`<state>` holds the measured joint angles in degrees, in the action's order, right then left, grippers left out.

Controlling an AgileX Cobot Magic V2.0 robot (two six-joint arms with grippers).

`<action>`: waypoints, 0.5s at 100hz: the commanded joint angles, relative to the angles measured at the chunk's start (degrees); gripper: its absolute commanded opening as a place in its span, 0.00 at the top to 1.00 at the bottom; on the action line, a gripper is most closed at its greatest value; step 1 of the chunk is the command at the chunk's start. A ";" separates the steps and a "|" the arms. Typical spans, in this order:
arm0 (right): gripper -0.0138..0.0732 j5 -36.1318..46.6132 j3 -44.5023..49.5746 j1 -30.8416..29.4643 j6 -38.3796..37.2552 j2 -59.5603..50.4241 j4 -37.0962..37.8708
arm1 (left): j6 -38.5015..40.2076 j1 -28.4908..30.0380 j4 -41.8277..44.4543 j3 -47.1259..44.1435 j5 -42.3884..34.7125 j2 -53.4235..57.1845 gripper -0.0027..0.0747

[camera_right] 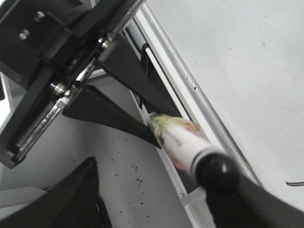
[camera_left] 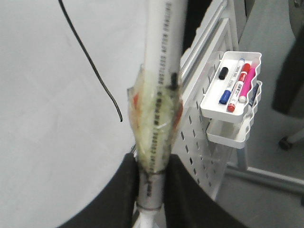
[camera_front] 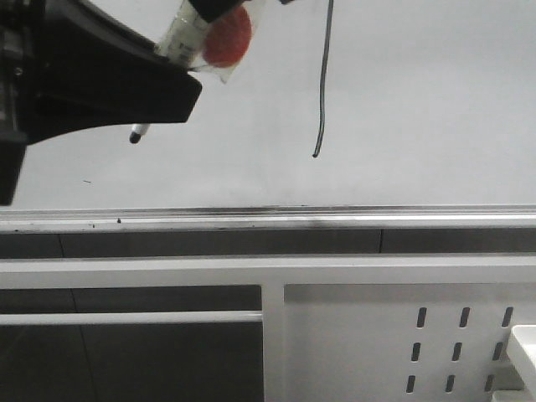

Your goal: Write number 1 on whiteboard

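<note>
My left hand (camera_left: 151,190) is clamped on the white marker pen with its red magnet (camera_front: 201,38), and the pen's dark tip hangs just off the large pale grey-white whiteboard (camera_front: 419,109), above its silver bottom rail. The thin dark, nearly vertical number 1 (camera_front: 322,92) lies on that board to the tip's right, its long axis running down toward the rail, so I judge the stroke drawn. My right hand is open.
</note>
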<state>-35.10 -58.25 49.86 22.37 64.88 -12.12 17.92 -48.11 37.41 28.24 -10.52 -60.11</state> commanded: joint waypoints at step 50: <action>0.92 -3.47 -1.73 -8.48 -7.41 -6.87 4.21 | -10.39 3.24 -42.96 -15.36 -45.02 -11.36 0.99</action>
<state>-40.95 -58.25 42.27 15.55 59.91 -8.69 8.31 -44.99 -3.99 11.80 -45.66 -69.44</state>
